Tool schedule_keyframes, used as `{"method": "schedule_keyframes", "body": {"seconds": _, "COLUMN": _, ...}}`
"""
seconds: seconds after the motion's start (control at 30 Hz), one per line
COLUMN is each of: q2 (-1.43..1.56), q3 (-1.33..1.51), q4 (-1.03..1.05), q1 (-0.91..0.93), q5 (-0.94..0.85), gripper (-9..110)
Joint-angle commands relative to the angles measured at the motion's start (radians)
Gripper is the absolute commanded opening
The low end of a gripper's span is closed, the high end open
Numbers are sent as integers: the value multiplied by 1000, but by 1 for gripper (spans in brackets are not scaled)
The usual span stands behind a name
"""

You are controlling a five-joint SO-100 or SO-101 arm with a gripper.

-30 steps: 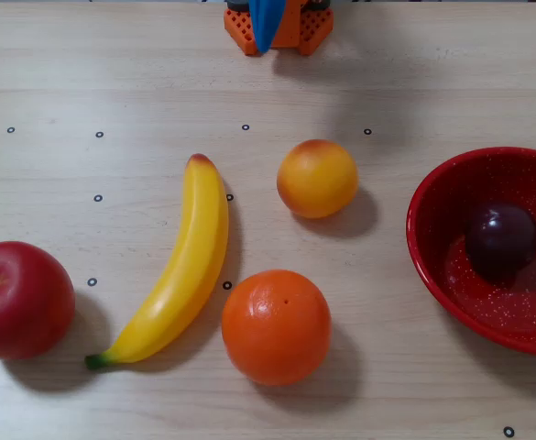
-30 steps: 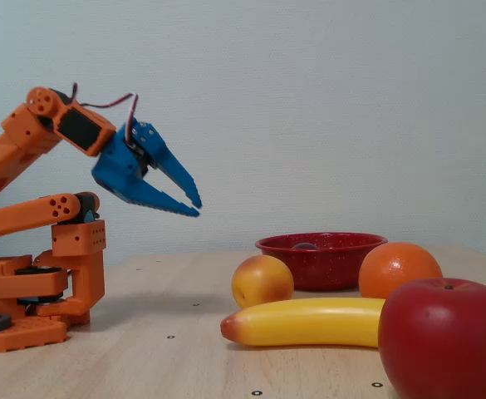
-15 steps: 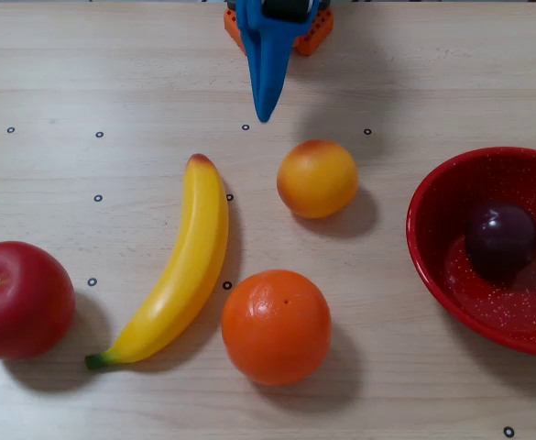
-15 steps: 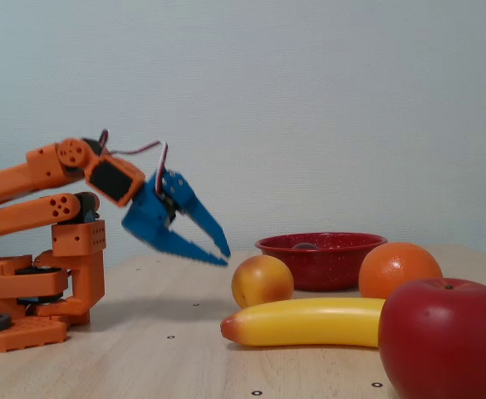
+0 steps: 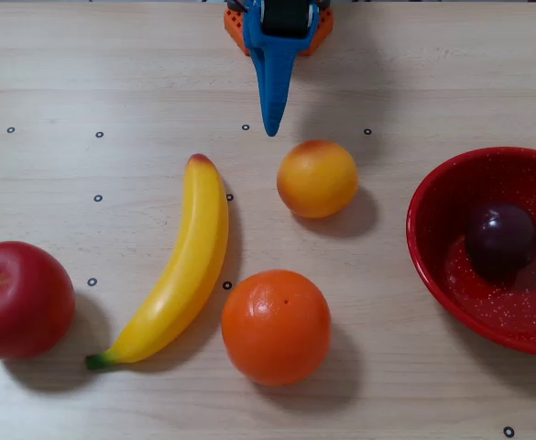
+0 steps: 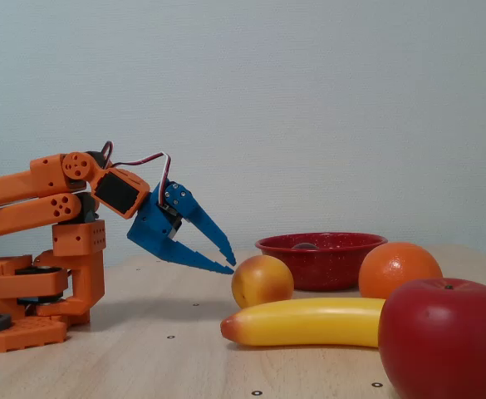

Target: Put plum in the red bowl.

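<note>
In the overhead view we find the plum [image 5: 501,238] already lying inside the red bowl [image 5: 430,240], at the right edge of the frame, resting against the speckled floor toward the bowl's upper half. So the placing itself looks done to us. The gripper [image 5: 271,128] reaches in from the top centre, its blue tip pointing down the frame toward the peach [image 5: 317,178] and stopping just short of it; from above we cannot tell how the jaws stand. The banana [image 5: 180,268], orange [image 5: 276,325] and apple [image 5: 20,299] fill the lower left and centre, well apart from the bowl.

In the fixed view the gripper [image 6: 231,264] sits left of centre, low over the table, its two blue fingers spread apart and holding nothing, tips just beside the peach [image 6: 262,281]. The red bowl [image 6: 321,260] stands behind, right of centre; only a dark sliver shows above its rim, which we take for the plum. As we judge it, nothing is left but for the arm to settle.
</note>
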Motion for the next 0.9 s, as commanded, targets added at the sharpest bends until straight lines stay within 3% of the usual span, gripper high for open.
{"method": "schedule_keyframes", "body": {"seconds": 0.0, "q2": 20, "q3": 41, "q4": 21, "q1": -11, "q5": 32, "gripper": 0}}
{"method": "schedule_keyframes", "body": {"seconds": 0.87, "q2": 21, "q3": 41, "q4": 23, "q1": -67, "q5": -29, "gripper": 0}}
